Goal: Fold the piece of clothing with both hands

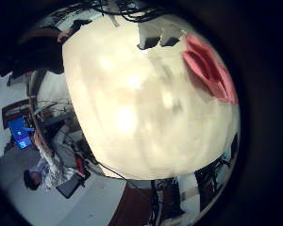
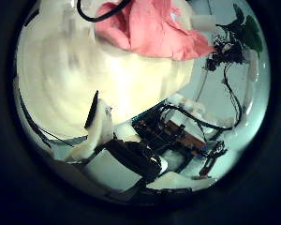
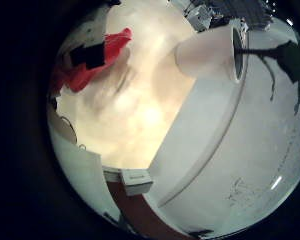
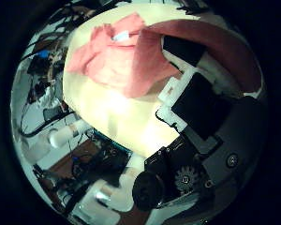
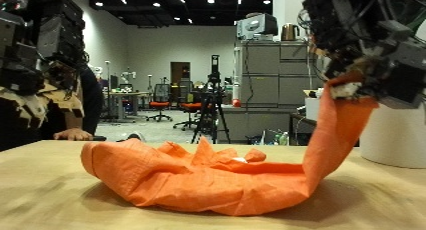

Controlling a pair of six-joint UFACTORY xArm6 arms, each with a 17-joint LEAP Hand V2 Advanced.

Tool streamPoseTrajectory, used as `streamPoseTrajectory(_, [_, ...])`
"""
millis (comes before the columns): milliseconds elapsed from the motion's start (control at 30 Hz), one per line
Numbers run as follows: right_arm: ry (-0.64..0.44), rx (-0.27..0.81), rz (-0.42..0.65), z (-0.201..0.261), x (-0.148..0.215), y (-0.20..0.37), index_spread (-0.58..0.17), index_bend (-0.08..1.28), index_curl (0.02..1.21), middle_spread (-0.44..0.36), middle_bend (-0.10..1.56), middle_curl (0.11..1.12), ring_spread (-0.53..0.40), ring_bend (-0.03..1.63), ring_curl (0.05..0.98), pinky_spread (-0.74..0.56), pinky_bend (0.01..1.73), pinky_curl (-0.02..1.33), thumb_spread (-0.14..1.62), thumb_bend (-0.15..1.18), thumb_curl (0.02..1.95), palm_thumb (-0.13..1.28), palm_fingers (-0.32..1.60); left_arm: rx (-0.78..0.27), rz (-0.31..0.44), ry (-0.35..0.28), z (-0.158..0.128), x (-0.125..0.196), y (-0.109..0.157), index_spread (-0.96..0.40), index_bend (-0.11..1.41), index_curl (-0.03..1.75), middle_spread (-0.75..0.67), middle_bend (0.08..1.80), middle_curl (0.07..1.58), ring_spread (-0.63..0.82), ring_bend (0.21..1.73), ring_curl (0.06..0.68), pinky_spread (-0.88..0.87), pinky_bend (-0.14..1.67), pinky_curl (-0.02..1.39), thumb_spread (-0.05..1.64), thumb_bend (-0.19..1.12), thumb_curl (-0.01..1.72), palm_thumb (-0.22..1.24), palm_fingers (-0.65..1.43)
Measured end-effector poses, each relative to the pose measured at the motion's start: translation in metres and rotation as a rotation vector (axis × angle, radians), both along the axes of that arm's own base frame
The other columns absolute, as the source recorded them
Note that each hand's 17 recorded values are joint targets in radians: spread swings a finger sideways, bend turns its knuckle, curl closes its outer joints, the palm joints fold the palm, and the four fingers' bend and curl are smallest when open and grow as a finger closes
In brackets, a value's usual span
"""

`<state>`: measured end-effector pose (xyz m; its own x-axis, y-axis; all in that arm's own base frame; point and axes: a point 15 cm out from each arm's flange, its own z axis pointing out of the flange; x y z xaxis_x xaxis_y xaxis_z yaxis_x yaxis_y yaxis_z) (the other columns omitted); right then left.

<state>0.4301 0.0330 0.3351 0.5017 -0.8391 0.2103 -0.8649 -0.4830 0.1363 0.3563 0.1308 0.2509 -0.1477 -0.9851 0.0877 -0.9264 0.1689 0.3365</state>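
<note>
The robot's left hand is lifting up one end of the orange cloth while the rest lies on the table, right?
Not quite: it is the right hand, not the left, whose fingers pinch one end of the orange cloth and lift it. The outside view shows this. The rest of the cloth does lie bunched on the table.

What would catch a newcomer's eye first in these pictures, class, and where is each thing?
First, the orange cloth, heaped on the pale table, with one end drawn up off the tabletop in a tall strip. That strip runs up into the right hand, whose fingers are curled on its top end. The left hand hangs above the table's other side, holding nothing.
</note>
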Motion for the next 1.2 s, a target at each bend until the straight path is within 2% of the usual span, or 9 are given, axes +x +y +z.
streamPoseTrajectory(333, [-0.065,0.004,0.245,0.019,0.012,0.137,-0.246,1.05,0.84,-0.120,1.28,0.77,-0.204,1.34,0.690,-0.28,1.24,0.74,1.16,0.00,0.72,1.16,1.11,-0.017,0.041,-0.005,-0.006,-0.026,0.017,0.12,0.13,0.20,0.36,0.18,0.28,0.59,0.42,0.224,0.53,0.35,0.32,1.19,-0.02,0.36,0.58,-0.06])
streamPoseTrajectory(467, [-0.056,0.000,0.328,0.009,0.006,0.188,-0.246,1.05,0.84,-0.120,1.28,0.78,-0.206,1.34,0.696,-0.28,1.23,0.75,1.17,0.00,0.74,1.16,1.11,-0.017,0.043,-0.006,-0.006,-0.033,0.016,0.12,0.13,0.19,0.36,0.18,0.28,0.59,0.42,0.224,0.53,0.35,0.32,1.19,-0.02,0.36,0.58,-0.06])
streamPoseTrajectory(700, [-0.051,0.000,0.398,-0.009,0.014,0.250,-0.246,1.04,0.85,-0.120,1.29,0.78,-0.207,1.34,0.702,-0.27,1.23,0.76,1.18,0.00,0.76,1.16,1.10,-0.022,0.050,-0.027,0.001,-0.035,0.012,0.12,0.13,0.20,0.36,0.18,0.28,0.59,0.42,0.224,0.53,0.35,0.32,1.19,-0.02,0.36,0.58,-0.06])
streamPoseTrajectory(1000, [-0.055,0.019,0.482,-0.053,0.023,0.318,-0.250,1.04,0.85,-0.122,1.28,0.78,-0.207,1.34,0.708,-0.27,1.21,0.78,1.20,-0.01,0.79,1.14,1.10,-0.036,0.082,-0.012,-0.008,-0.055,0.020,0.12,0.13,0.20,0.36,0.18,0.28,0.58,0.42,0.224,0.53,0.35,0.32,1.19,-0.02,0.36,0.58,-0.06])
streamPoseTrajectory(1067, [-0.054,0.020,0.499,-0.069,0.024,0.330,-0.250,1.04,0.85,-0.122,1.27,0.78,-0.210,1.33,0.707,-0.28,1.21,0.78,1.20,-0.01,0.79,1.12,1.10,-0.034,0.087,-0.009,-0.009,-0.059,0.021,0.12,0.13,0.20,0.36,0.18,0.28,0.58,0.42,0.224,0.53,0.35,0.32,1.19,-0.02,0.36,0.58,-0.06])
streamPoseTrajectory(1200, [-0.068,0.037,0.514,-0.087,0.030,0.345,-0.275,0.94,0.85,-0.138,1.23,0.77,-0.222,1.31,0.683,-0.34,1.16,0.75,1.26,-0.04,0.72,0.94,1.02,-0.030,0.095,-0.015,-0.007,-0.062,0.024,0.12,0.13,0.20,0.36,0.19,0.28,0.58,0.42,0.223,0.53,0.34,0.32,1.19,-0.02,0.36,0.58,-0.06])
